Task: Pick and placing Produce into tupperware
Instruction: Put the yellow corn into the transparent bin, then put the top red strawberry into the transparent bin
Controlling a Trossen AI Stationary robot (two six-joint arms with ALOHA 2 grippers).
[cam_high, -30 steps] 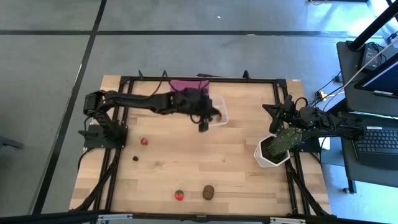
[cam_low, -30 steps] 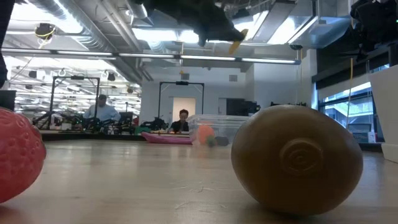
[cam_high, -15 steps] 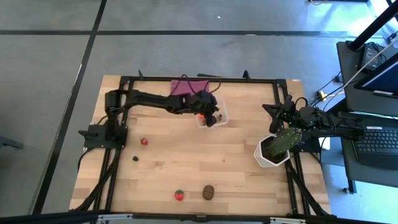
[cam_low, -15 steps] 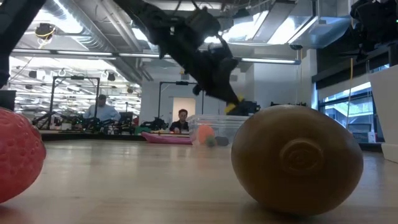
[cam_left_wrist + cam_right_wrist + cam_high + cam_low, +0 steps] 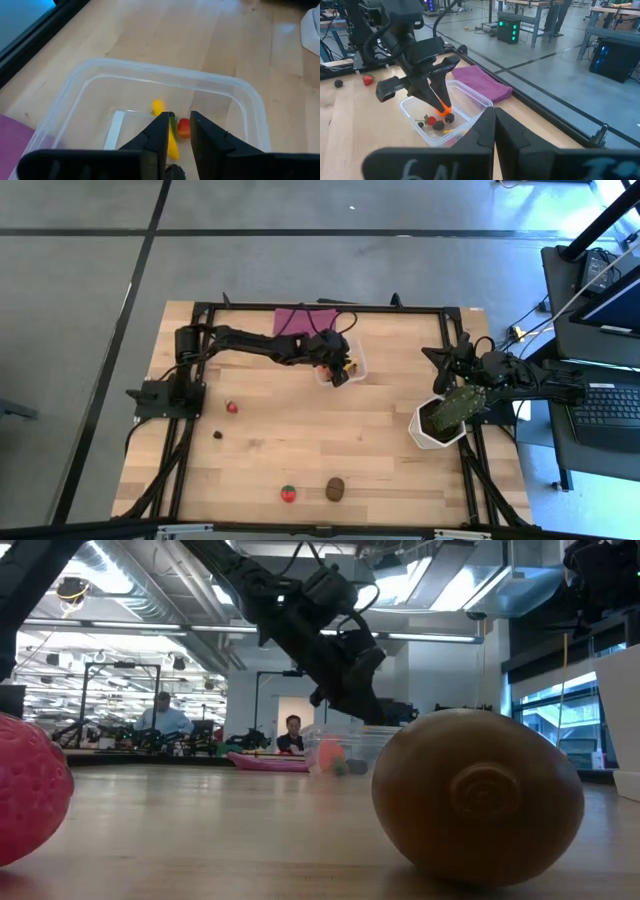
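One hand (image 5: 179,131), the left, parted over the tupperware (image 5: 75,90).

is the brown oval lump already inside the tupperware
No, the brown oval lump lies on the table's near edge, far from the tupperware.

Clear square tupperware (image 5: 356,366) is sitting beside the purple cloth (image 5: 297,319), holding a yellow banana (image 5: 159,107) and red pieces (image 5: 431,120); strawberry (image 5: 288,494) and brown lump (image 5: 335,488) are lying well away.
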